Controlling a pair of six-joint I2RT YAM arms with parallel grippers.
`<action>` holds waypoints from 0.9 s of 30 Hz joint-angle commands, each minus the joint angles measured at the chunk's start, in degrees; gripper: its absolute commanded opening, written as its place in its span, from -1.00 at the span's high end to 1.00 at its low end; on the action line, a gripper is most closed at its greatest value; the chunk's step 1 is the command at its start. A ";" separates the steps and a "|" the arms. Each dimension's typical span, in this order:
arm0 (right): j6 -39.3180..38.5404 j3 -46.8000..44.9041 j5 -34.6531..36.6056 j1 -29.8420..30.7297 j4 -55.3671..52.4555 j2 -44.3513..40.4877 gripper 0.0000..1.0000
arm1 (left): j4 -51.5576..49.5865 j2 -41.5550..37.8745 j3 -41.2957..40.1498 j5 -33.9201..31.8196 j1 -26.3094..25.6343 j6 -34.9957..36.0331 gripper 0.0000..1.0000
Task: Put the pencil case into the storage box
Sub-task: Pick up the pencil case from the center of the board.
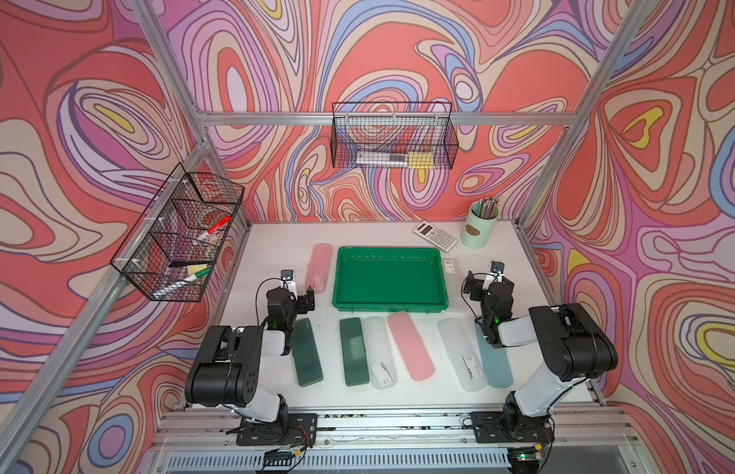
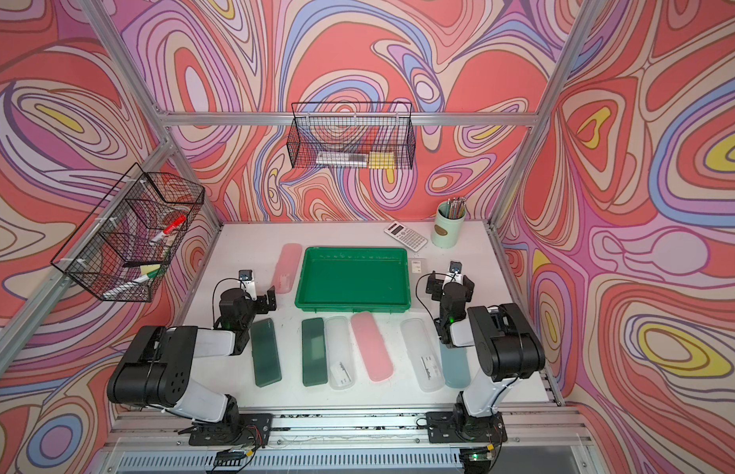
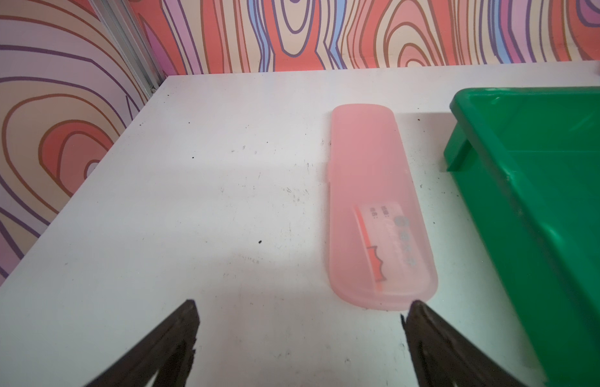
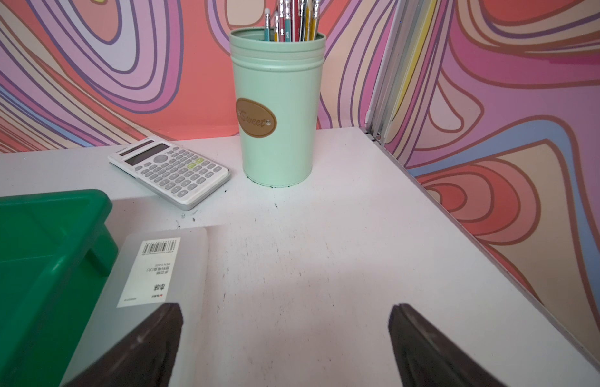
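Left fingers point(image 3: 171, 345) and right fingers point(image 4: 422, 348) stand wide, empty. The pink pencil case point(image 3: 372, 201) lies at nine o'clock of the storage box point(image 1: 389, 249); its slick shell may slip a pinch or snag the rim.

Light: bright and even from above, I see it across the white counter point(image 1: 275, 246).
Shadows: soft grey bands in both wrist views.
Glare: faint sheen on the shallow bright-green plastic storage box point(image 1: 388, 283).
Edges: both top views bow outward.

Storage box point(image 1: 388, 307) open above; pink case point(image 1: 320, 266), clear case point(image 4: 191, 268) flank it.
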 commanded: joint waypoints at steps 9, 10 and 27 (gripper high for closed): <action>-0.03 -1.19 2.03 0.36 2.59 -1.43 -0.96 | 1.12 -0.59 0.35 1.00 0.20 0.53 -0.98; -0.13 -2.04 1.70 0.48 3.51 -1.94 -0.97 | 1.17 -1.19 0.01 1.02 0.00 0.73 -0.99; 25.05 20.95 -12.12 2.65 -69.81 -23.39 -0.96 | -52.87 -29.09 17.38 -14.65 -2.70 -24.44 -0.99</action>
